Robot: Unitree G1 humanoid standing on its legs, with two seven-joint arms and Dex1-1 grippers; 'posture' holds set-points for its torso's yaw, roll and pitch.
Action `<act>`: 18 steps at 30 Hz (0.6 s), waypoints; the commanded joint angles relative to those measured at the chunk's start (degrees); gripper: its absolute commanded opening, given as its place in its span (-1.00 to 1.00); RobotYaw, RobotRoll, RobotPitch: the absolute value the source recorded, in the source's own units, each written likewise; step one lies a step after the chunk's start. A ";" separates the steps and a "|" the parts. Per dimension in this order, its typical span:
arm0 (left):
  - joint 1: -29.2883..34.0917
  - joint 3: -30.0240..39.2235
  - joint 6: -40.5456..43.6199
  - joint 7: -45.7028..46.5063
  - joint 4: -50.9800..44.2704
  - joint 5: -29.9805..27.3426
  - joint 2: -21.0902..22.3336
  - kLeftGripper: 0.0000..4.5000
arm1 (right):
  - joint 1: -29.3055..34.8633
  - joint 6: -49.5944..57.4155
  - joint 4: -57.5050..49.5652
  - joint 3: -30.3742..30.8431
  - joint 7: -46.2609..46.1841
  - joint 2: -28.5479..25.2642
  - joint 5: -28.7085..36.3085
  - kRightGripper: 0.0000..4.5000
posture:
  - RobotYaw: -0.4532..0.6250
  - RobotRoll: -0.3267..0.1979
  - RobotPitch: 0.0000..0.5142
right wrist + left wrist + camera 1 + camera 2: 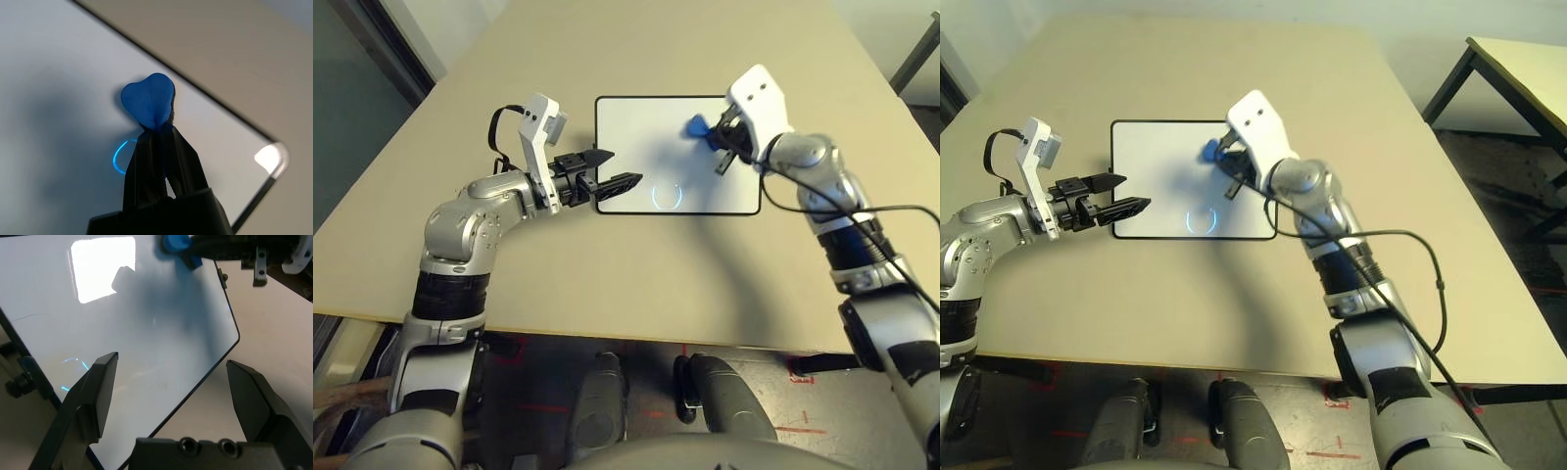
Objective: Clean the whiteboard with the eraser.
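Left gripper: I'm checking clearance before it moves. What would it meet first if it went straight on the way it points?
Probably the eraser. The open left gripper points across the whiteboard's near left corner and slightly down, so it would likely meet the eraser before the white surface; its height above the board is unclear.

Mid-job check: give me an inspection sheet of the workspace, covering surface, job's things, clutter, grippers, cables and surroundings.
Surface: beige table, bare around the board.
Job's things: whiteboard lies flat mid-table; a blue curved mark remains near its near edge. Eraser is pinched in the right gripper, over the board's far right part; contact with the board cannot be told.
Clutter: nothing seen.
Grippers: left gripper open, at the board's left near corner, holding nothing. Right gripper shut on the eraser.
Cables: black cable runs along the right arm; a black loop at the left wrist.
Surroundings: another table on the right; red floor markings below.
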 commanded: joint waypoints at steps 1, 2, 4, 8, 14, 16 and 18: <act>0.17 -0.74 0.26 -0.45 0.26 0.06 0.27 1.00 | 1.21 0.74 0.96 0.21 -0.55 0.85 0.21 -1.00 | -0.17 0.25 -0.35; 0.24 -0.71 0.25 -0.43 0.21 0.07 0.30 1.00 | 2.01 0.96 0.22 0.50 -0.43 1.17 0.29 -1.00 | -0.17 0.25 -0.35; 0.40 -0.63 0.25 -0.40 0.06 0.06 0.40 1.00 | 4.19 1.86 -2.28 1.39 0.13 1.94 0.42 -1.00 | -0.17 0.25 -0.36; 0.60 -0.55 0.19 -0.35 -0.05 0.08 0.48 1.00 | 9.19 4.71 -8.79 3.74 1.50 3.61 0.31 -1.00 | -0.16 0.25 -0.37; 0.43 -0.64 -0.04 -0.45 0.25 0.20 0.45 1.00 | 14.55 7.27 -14.51 6.59 3.03 4.23 -0.18 -1.00 | -0.16 0.25 -0.38; 0.28 -0.65 -0.14 -0.53 0.49 0.25 0.47 1.00 | 14.92 7.50 -14.69 6.76 3.15 4.04 -0.13 -1.00 | -0.16 0.25 -0.38; 0.18 -0.60 -0.23 -0.60 0.66 0.28 0.54 1.00 | 14.71 7.83 -14.70 6.33 3.07 3.92 0.06 -1.00 | -0.16 0.25 -0.38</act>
